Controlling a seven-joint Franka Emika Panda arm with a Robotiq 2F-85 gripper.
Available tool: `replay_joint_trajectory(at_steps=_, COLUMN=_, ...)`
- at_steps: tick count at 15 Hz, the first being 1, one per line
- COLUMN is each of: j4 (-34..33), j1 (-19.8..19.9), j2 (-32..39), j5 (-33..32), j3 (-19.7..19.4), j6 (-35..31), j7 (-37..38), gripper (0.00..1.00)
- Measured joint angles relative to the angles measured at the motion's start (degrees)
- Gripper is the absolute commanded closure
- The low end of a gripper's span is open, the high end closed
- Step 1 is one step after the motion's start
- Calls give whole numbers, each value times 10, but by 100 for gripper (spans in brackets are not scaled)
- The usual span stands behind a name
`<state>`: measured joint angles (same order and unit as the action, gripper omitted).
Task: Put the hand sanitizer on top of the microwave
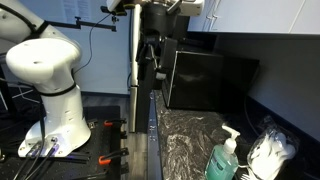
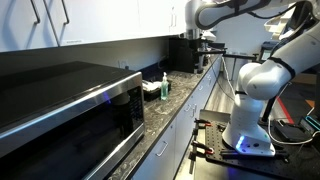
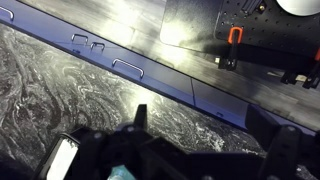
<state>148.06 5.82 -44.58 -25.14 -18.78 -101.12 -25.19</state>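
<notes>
The hand sanitizer [image 1: 222, 157] is a teal pump bottle standing on the marble counter, also small in an exterior view [image 2: 165, 85]. The black microwave [image 1: 205, 76] sits on the same counter and fills the near left of an exterior view [image 2: 70, 110]. My gripper [image 1: 150, 66] hangs high above the counter beside the microwave, well apart from the bottle. It also shows in an exterior view [image 2: 206, 42]. In the wrist view its fingers [image 3: 210, 132] are spread and empty over the marble, with a teal patch [image 3: 125, 172] at the bottom edge.
A white crumpled bag [image 1: 272, 153] lies next to the bottle. The marble counter [image 3: 60, 90] has drawers with handles [image 3: 127, 68] along its front edge. The robot base [image 1: 50, 90] stands on a dark raised plate with orange clamps [image 3: 235, 36].
</notes>
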Motion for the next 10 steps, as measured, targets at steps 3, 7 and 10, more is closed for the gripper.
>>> replay_joint_trajectory(at_steps=3, j4=1, j1=0, j2=0, j5=0, j3=7, j6=0, j7=0, gripper=0)
replay_joint_trajectory(at_steps=7, j4=3, j1=-1, j2=1, j5=-2, j3=-8, j6=-32, j7=-40, gripper=0)
replay_joint_trajectory(at_steps=10, j4=3, j1=-1, j2=8, j5=-2, j3=-53, j6=-89, j7=-112, gripper=0)
